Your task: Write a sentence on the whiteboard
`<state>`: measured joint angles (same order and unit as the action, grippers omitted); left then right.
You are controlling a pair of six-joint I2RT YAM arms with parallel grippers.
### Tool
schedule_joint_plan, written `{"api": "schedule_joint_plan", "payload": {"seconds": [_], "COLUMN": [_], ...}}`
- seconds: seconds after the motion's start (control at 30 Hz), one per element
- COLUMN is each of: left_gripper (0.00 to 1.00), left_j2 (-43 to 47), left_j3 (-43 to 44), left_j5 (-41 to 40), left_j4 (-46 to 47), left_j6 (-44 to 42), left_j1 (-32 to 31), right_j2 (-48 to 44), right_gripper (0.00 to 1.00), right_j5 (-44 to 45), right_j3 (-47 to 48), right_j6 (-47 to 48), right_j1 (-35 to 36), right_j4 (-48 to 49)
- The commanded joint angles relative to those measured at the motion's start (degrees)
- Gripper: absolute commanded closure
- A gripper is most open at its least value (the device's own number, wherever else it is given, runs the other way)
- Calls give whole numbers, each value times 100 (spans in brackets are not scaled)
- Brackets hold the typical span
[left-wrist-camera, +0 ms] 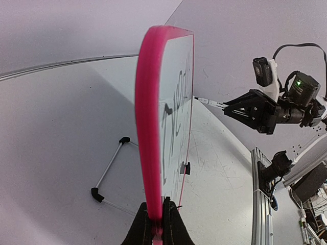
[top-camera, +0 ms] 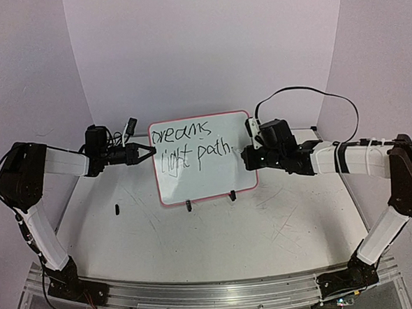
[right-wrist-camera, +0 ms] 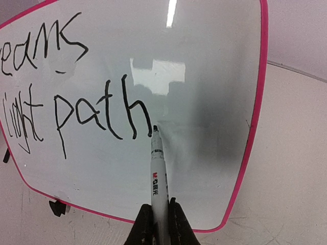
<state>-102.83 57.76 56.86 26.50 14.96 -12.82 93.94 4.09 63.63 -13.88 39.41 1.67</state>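
At the bottom centre of the right wrist view, the right gripper [right-wrist-camera: 159, 224] is clamped tight on the barrel of a black-tipped white marker [right-wrist-camera: 157, 168]. The marker's long axis runs straight up the frame from the fingers. Its tip points into the whiteboard [right-wrist-camera: 214, 61] and seems to touch the face at the foot of the "h". The sentence [right-wrist-camera: 97, 112] reads "dreams" above and "light path" below, so the tip is placed where the next letter would likely begin.

At the bottom centre of the left wrist view, the left gripper [left-wrist-camera: 156, 227] is closed on the board's pink frame, pinching that edge. This grip probably braces the board so marker pressure cannot tip or slide it.

In the top view the board stands at the centre of the frame between the two arms. It rests on two black clip feet [top-camera: 189, 205]. Its long axis runs left to right and its written face is toward the camera.
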Motion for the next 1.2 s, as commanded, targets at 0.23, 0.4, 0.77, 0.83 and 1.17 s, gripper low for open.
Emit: {"api": "schedule_joint_plan", "payload": {"seconds": [0.23, 0.4, 0.77, 0.83, 1.17], "left_gripper": [100, 100, 100, 100, 100], "left_j2": [-21, -44, -53, -53, -36], "left_j3": [155, 176, 187, 191, 169], "left_j5": [-442, -439, -434, -439, -439], "left_j4": [-69, -67, -75, -75, -77], "left_j6": [-373, -371, -362, -362, -362], "left_j1": [-71, -68, -68, -66, -68], "right_j2": [69, 191, 378, 371, 229], "right_gripper": [100, 100, 100, 100, 100], "right_j5": [374, 385, 24, -12, 7], "right_j3": [373, 459, 524, 497, 197], "right_j6": [58, 145, 132, 114, 18], "right_j1": [-118, -127, -116, -109, -100], "right_j4": [110, 123, 131, 131, 84]}}
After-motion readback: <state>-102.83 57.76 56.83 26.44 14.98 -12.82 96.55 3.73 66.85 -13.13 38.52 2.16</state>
